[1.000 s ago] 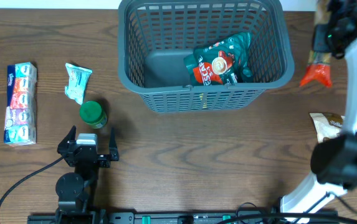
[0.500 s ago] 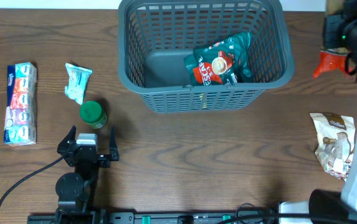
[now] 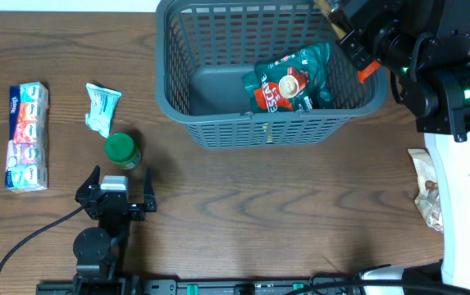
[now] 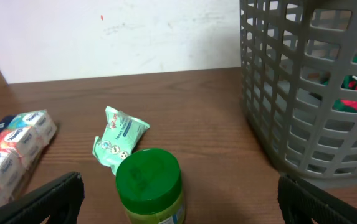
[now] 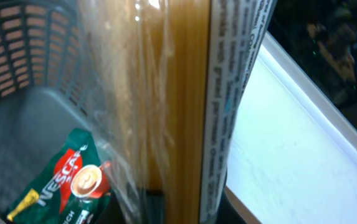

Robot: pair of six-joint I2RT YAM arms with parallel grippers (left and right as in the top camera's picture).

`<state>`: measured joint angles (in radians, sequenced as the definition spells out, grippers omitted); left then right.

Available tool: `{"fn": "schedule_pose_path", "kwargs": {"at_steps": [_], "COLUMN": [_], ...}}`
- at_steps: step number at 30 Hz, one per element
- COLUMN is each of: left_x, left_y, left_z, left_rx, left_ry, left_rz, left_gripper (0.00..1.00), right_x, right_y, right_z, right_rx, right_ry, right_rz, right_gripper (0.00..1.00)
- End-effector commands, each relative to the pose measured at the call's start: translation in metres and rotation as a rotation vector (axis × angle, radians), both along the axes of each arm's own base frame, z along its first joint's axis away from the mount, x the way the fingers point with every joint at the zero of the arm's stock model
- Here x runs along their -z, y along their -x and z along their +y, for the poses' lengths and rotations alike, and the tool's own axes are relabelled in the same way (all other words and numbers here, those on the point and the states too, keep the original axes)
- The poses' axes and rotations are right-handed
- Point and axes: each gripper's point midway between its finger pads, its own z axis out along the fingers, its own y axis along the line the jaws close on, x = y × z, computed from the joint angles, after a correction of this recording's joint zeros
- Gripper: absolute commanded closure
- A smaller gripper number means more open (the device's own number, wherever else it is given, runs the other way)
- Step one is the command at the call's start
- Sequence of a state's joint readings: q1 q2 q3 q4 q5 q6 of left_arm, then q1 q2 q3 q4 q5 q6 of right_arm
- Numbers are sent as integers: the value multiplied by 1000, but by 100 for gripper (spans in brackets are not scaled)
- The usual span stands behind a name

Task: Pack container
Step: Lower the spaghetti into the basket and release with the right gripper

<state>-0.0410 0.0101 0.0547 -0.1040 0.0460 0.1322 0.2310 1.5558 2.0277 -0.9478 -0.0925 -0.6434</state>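
The container, a large grey slotted basket [image 3: 218, 123], stands at the back middle of the table; it also shows in the left wrist view [image 4: 303, 93] and the right wrist view [image 5: 16, 43]. A green and red coffee bag [image 3: 288, 82] lies inside it [image 5: 66, 180]. My right gripper [image 3: 358, 37] hangs over the basket's right rim, shut on a long clear pack of spaghetti [image 5: 184, 93] with an orange-red end [image 3: 367, 70]. My left gripper [image 3: 120, 197] rests open and empty at the front left.
A green-lidded jar [image 3: 122, 150] stands just ahead of the left gripper [image 4: 148, 183]. A mint-green packet [image 3: 102, 106] and a tissue multipack [image 3: 28, 135] lie at the left. A beige snack bag [image 3: 429, 184] lies at the right edge.
My right arm has swung from the far right edge leftward, carrying the spaghetti pack over the basket's right rim. The left arm has not moved.
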Motion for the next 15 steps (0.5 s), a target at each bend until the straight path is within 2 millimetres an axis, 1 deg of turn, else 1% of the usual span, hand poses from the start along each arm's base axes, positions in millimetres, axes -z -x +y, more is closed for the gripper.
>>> {"fn": "schedule_pose_path", "kwargs": {"at_steps": [1,5,7,9,10,15], "left_x": [14,14,14,14,14,14], "left_y": [0,0,0,0,0,0], "left_z": [0,0,0,0,0,0], "left_rx": [0,0,0,0,0,0], "left_ry": [-7,-7,-7,-7,-7,-7], "left_rz": [31,31,31,31,31,31], "left_gripper": [2,1,1,2,1,1], "right_x": [-24,-7,4,19,35,73], "right_y": [12,14,14,13,12,9], "right_z": [15,26,26,27,27,30], "right_rx": [-139,-225,-238,-254,-264,-297], "right_ry": [27,63,80,105,120,164], "right_rz": [-86,-39,-5,41,96,216], "right_gripper": [99,99,99,99,99,99]}}
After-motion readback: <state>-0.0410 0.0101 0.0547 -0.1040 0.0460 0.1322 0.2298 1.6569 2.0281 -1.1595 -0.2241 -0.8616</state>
